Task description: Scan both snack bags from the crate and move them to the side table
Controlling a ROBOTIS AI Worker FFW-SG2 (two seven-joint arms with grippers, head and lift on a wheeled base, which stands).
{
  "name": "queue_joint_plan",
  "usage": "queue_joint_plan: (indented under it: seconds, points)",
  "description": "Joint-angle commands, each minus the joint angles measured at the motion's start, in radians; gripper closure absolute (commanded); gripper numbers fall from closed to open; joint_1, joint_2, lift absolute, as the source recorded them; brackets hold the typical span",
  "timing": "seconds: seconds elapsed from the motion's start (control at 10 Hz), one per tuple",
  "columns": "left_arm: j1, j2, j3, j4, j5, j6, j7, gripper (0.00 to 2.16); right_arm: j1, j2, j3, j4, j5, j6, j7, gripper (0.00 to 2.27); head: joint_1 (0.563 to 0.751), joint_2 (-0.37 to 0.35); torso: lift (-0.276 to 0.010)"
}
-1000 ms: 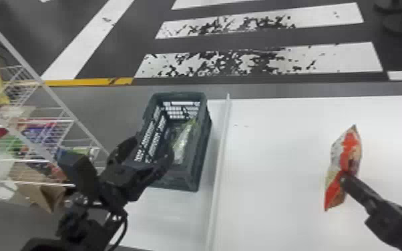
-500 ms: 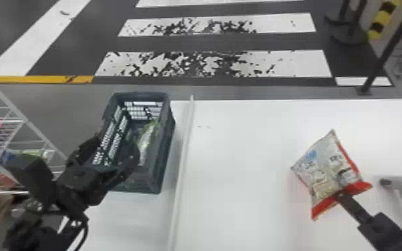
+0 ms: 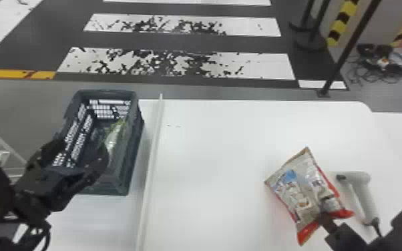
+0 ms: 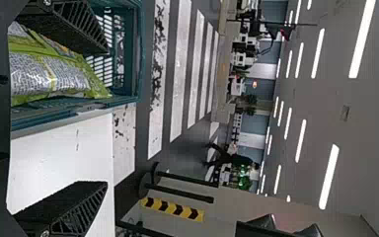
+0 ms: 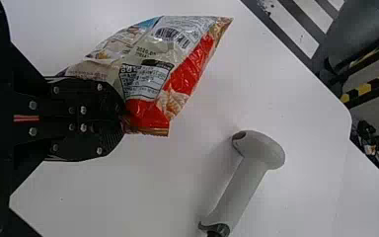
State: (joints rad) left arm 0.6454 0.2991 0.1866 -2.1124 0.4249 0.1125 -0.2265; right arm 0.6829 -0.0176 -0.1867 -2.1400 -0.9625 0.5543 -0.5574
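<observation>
Gripping the red-and-beige snack bag (image 3: 305,190) by one end in the right gripper (image 3: 325,223), fingers pressed together on it, with the handheld barcode scanner (image 3: 365,193) near that gripper. Hovering at the slotted plastic crate (image 3: 132,160) with the left gripper (image 3: 80,152), fingers apart, near the green snack bag (image 3: 113,138) inside

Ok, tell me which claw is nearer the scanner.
Right. The right claw grips a bag near the scanner; the left claw is open at the crate, across the divider.
</observation>
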Motion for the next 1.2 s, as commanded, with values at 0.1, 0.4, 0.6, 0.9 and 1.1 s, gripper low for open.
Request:
queue_joint_plan:
  seconds: [0.1,0.4,0.6,0.9,1.1]
  points:
    - [0.000,-0.003,-0.006,0.006,0.002,-0.015,-0.002,0.04,0.036,-0.001,0.053,-0.063,0.057,0.019,-0.064,0.30,0.695,0.003,-0.029]
    - [-0.006,0.002,-0.016,0.006,0.003,-0.021,-0.004,0.04,0.040,-0.004,0.076,-0.083,0.057,0.068,-0.088,0.00,0.695,0.027,-0.029]
    - [-0.006,0.002,-0.016,0.006,0.003,-0.021,-0.005,0.04,0.044,-0.010,0.075,-0.107,0.099,0.068,-0.084,0.09,0.695,0.039,-0.029]
    - [-0.001,-0.003,-0.015,-0.006,0.002,-0.027,-0.005,0.04,0.026,-0.025,0.016,-0.101,0.231,0.240,0.430,0.09,0.695,0.072,-0.029]
    - [0.008,-0.006,-0.009,-0.017,0.000,-0.027,-0.005,0.04,-0.042,-0.025,0.015,-0.075,0.378,0.237,0.639,0.09,0.695,0.140,-0.029]
